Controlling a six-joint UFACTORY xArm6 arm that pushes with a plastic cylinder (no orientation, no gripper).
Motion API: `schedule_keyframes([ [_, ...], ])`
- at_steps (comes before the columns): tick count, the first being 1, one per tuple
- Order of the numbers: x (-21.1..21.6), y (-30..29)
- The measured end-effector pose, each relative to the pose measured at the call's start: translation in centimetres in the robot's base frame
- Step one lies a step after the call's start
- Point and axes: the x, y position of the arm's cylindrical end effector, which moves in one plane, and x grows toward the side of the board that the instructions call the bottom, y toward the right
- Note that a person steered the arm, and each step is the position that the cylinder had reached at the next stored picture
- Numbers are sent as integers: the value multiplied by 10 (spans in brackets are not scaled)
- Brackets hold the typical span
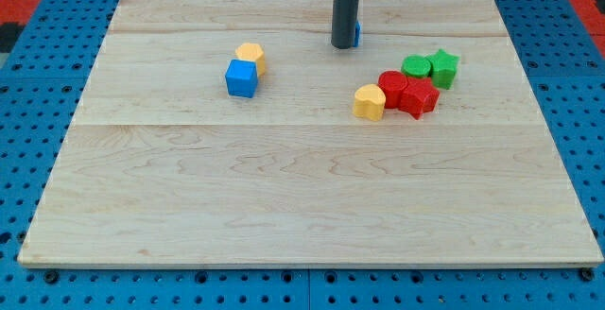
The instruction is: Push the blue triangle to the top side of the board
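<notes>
My tip (344, 45) rests on the board (284, 206) in the upper middle of the view, not far below the board's top edge. The arm carries no gripper, so there are no jaws to report as wide or narrow; the rod holds nothing and can only push.

The blue triangle (356, 34) sits directly behind the rod, on its right side toward the view's top. Only a thin blue sliver shows past the rod's edge, so its shape and its long axis cannot be made out. It appears to touch the tip or lie just beside it; which of the two cannot be told.

The relation that governs the coming move: the triangle lies on the top side of the tip, slightly to the view's right. Judged from this, the tip is already behind the block with respect to the goal, and a push toward the view's top, biased a little to the right, should carry it to the top edge.

The other blocks lie well apart from this path: a blue cube (241, 78) touching a yellow block (250, 56) at the left, and a cluster at the right made of a yellow block (370, 102), two red blocks (408, 93) and two green blocks (430, 67).
</notes>
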Motion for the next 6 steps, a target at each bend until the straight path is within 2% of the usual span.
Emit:
schedule_keyframes([
  [4, 4, 13],
  [6, 1, 51],
])
